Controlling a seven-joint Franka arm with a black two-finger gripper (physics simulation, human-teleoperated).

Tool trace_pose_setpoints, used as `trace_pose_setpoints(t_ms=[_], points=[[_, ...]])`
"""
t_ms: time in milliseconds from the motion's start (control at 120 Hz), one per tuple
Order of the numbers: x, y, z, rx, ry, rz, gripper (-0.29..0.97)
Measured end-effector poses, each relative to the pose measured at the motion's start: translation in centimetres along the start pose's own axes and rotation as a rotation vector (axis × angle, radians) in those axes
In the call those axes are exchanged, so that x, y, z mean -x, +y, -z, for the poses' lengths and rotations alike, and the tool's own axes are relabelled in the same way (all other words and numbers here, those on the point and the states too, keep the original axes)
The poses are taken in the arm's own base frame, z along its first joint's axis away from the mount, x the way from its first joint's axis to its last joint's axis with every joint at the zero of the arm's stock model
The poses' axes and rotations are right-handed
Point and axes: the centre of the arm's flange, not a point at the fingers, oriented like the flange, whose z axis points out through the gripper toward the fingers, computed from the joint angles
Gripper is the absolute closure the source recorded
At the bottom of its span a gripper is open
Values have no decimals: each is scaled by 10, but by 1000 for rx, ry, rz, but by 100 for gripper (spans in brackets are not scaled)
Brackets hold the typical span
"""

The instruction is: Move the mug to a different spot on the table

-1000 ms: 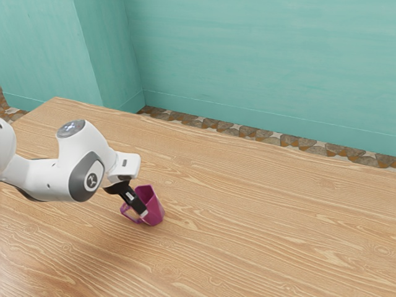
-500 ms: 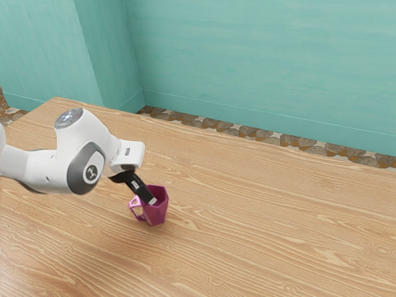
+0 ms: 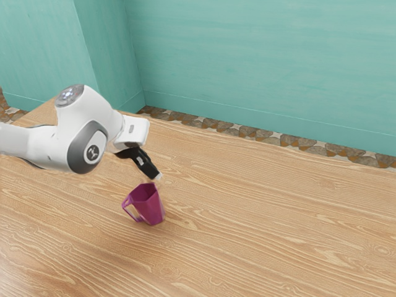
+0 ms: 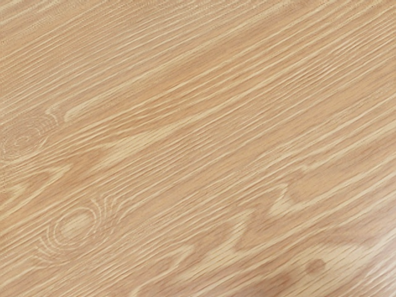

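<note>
Exterior view: the magenta mug point(image 3: 145, 207) stands on the wooden worktop point(image 3: 278, 216), mouth up, its handle turned toward the exterior view's left. It sits toward the left part of the worktop, well away from the far edge. The hand point(image 3: 156, 175) hangs just above the mug's rim, angled downward toward it, and grasps nothing; whether it is spread or closed I cannot tell. The white arm point(image 3: 74, 139) reaches in from the exterior view's left, its big grey-and-white joint above the worktop. Behind the worktop runs a strip of brown stones point(image 3: 260, 132) along the foot of a teal wall point(image 3: 260, 55). Wrist view: bare wood grain of the worktop point(image 4: 198, 148).
</note>
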Motion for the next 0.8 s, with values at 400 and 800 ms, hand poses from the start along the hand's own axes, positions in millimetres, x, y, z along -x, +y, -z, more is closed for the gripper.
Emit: trace_pose_setpoints(t_ms=[400, 800], points=[[-116, -27, 87, -99, -61, -147, 0], [-178, -45, 95, -119, -293, -20, 0]])
